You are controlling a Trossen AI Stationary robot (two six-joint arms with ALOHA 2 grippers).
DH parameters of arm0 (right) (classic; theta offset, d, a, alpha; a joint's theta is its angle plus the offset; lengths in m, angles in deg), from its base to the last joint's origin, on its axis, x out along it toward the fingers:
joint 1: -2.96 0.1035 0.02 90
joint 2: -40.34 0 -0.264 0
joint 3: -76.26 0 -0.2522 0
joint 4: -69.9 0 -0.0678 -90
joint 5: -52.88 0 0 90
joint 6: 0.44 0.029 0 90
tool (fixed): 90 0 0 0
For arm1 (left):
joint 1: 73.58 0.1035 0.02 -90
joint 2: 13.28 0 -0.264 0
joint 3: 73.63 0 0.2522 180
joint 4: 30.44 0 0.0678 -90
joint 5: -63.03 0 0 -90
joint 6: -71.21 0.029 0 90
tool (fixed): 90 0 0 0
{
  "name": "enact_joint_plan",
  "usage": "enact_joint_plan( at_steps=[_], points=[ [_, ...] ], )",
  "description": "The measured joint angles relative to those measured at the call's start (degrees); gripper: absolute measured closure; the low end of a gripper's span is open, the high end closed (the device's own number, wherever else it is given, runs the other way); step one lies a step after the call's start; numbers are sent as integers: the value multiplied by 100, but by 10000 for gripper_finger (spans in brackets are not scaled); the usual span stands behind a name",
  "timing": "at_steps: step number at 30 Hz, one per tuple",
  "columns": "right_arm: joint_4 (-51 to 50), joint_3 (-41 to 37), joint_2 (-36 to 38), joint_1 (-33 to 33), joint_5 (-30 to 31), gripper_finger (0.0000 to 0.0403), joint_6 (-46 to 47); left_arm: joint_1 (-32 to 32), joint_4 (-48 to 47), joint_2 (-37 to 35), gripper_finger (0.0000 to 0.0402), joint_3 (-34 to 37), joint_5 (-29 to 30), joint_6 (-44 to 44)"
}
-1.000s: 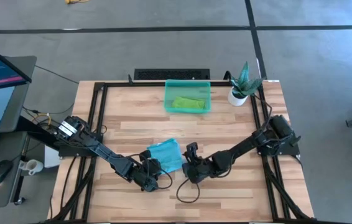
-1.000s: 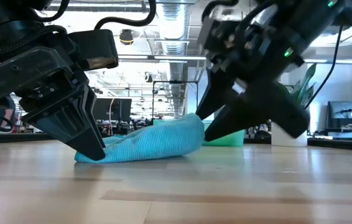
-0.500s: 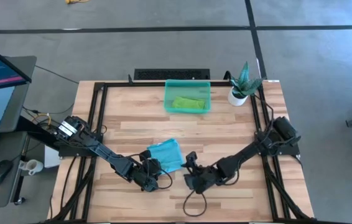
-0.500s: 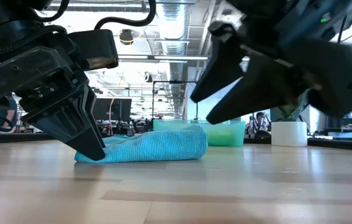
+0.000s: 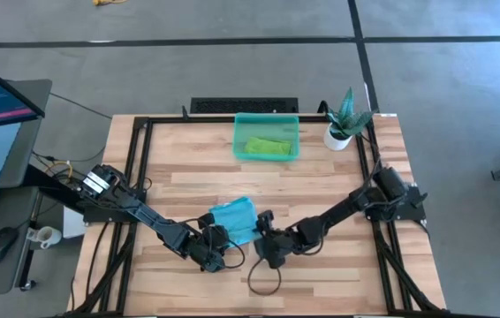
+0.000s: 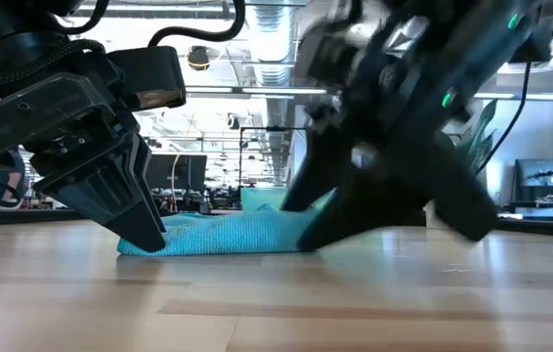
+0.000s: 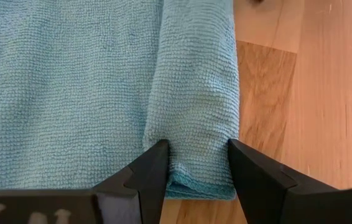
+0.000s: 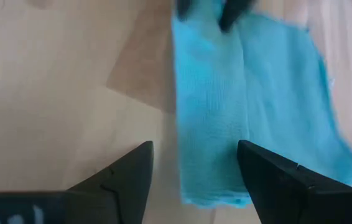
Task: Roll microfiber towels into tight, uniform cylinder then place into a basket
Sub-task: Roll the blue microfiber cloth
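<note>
While left tool [image 5: 217, 255] pinches blue towel [image 5: 233, 218], right tool [image 5: 261, 244] returned beside roll

Open-plan lab or office, exposed ceiling ducts [image 6: 275, 24] and strip lights (industrial look), rows of monitors [image 6: 540, 181] behind, grey concrete floor [image 5: 232, 75], wooden tabletop [image 5: 232, 177]
</note>
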Motion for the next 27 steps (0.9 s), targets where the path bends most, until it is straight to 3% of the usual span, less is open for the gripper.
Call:
enact_joint_plan(
  at_steps=[14, 27],
  points=[
    [-248, -4, -44, -460, -773, 160, 1139, -11, -167, 15, 242, -222, 33, 398],
    [-352, -9, -55, -754, -1454, 287, 2129, -386, -1037, 35, 242, -594, 724, 670]
  ],
)
